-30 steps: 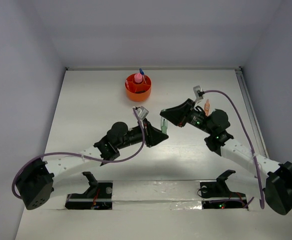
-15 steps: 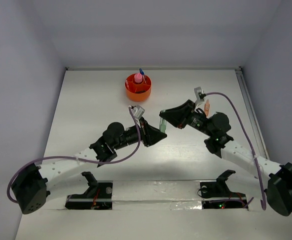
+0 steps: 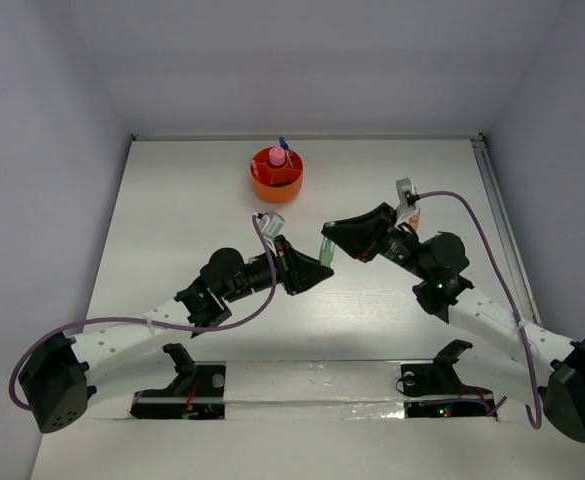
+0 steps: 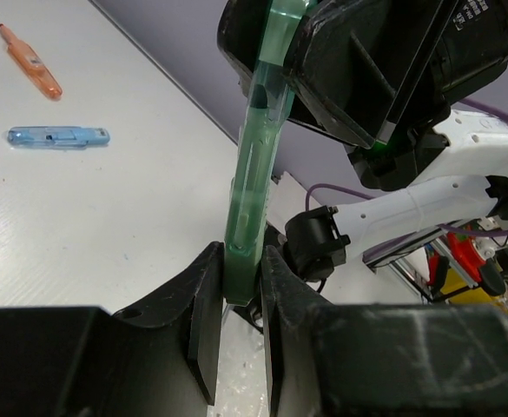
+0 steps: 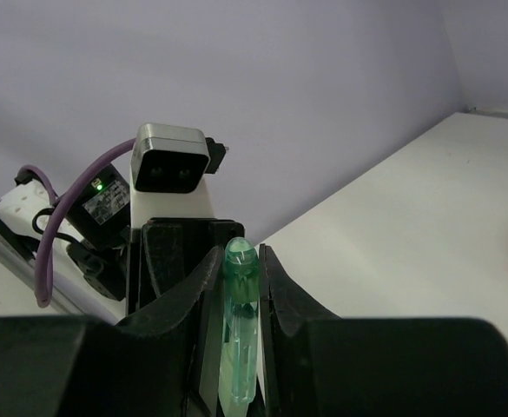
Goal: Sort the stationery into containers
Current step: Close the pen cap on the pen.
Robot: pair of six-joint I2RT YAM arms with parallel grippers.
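Above the white bench (image 3: 172,200), left jaws and right jaws each clamp nearly shut on one end of a translucent green plastic stick (image 4: 252,174) — if neither releases before pulling away, it could bend or drop, well short of the far round orange tub (image 3: 274,192).

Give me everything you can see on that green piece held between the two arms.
The green piece is a slim, translucent plastic stick, pen-like, with a rounded tip and a long groove along its side. It bridges the two arms: one end is clamped in the jaws of the left gripper, the other in the jaws of the right gripper. It appears held above the table, touching nothing else.
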